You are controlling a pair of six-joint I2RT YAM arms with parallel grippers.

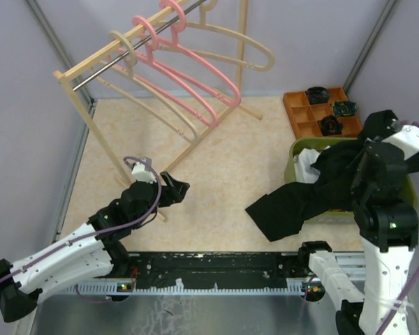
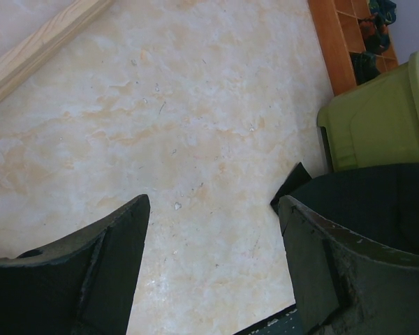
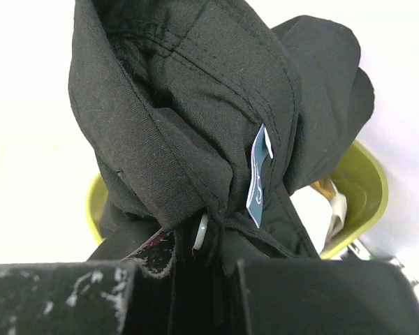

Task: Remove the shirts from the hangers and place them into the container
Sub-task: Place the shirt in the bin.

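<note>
Clamped between the narrowly set fingers of the right gripper (image 3: 195, 279), the black shirt (image 1: 300, 202) is held up by a bunched fold near its collar, where a small pale label (image 3: 260, 174) is sewn. The garment is suspended over the olive-green container (image 1: 298, 145). Part of it is draped over the rim, and a broad dark flap is spread on the table (image 1: 216, 153) just to the left of the basket. Inside the container, a white shirt (image 1: 306, 164) is seen under the black cloth. How many garments are in there cannot be told.

The left gripper (image 1: 173, 187) is held low over the tabletop, well apart from the container. Its fingers (image 2: 112, 244) are spread wide, and nothing is gripped between them.

At the far left, four bare hangers are hung on the metal bar of the wooden rack (image 1: 91, 112): two pink hangers (image 1: 188, 77) and two beige hangers (image 1: 251, 49). An orange compartment tray (image 1: 300, 112), in which small dark objects are kept, is set just behind the container.
</note>
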